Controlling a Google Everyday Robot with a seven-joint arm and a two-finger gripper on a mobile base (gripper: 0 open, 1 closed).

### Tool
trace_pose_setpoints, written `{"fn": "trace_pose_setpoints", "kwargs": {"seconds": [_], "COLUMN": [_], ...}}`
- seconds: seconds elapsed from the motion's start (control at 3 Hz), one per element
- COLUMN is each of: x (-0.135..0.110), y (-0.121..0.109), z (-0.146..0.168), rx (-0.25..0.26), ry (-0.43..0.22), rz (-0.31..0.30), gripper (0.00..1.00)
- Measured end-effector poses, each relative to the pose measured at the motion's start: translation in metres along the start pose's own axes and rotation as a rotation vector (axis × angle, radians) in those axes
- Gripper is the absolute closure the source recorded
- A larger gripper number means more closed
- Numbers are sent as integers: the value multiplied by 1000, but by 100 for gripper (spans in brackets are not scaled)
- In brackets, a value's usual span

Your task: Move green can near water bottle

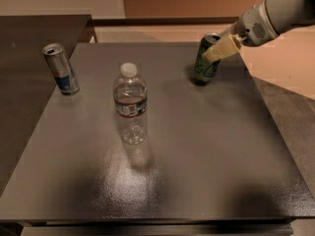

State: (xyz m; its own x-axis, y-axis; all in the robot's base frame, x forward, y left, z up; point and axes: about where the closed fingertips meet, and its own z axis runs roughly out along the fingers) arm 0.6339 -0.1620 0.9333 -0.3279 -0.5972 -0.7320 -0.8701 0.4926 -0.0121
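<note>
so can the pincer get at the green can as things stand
Probably yes: the pincer is right at the top of the green can, with nothing between them. The bottle stands well clear.

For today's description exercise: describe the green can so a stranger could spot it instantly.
On the dark table, look back-right, by the gripper. The green can there has dark markings, unlike the silver-and-blue can and clear water bottle.
</note>
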Motion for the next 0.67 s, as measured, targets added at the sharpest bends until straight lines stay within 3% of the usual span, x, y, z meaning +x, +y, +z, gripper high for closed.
{"fn": "trace_pose_setpoints", "kwargs": {"seconds": [0.67], "x": [-1], "y": [89], "z": [-1], "rx": [-236], "ry": [-31], "rz": [-142], "gripper": [100]}}
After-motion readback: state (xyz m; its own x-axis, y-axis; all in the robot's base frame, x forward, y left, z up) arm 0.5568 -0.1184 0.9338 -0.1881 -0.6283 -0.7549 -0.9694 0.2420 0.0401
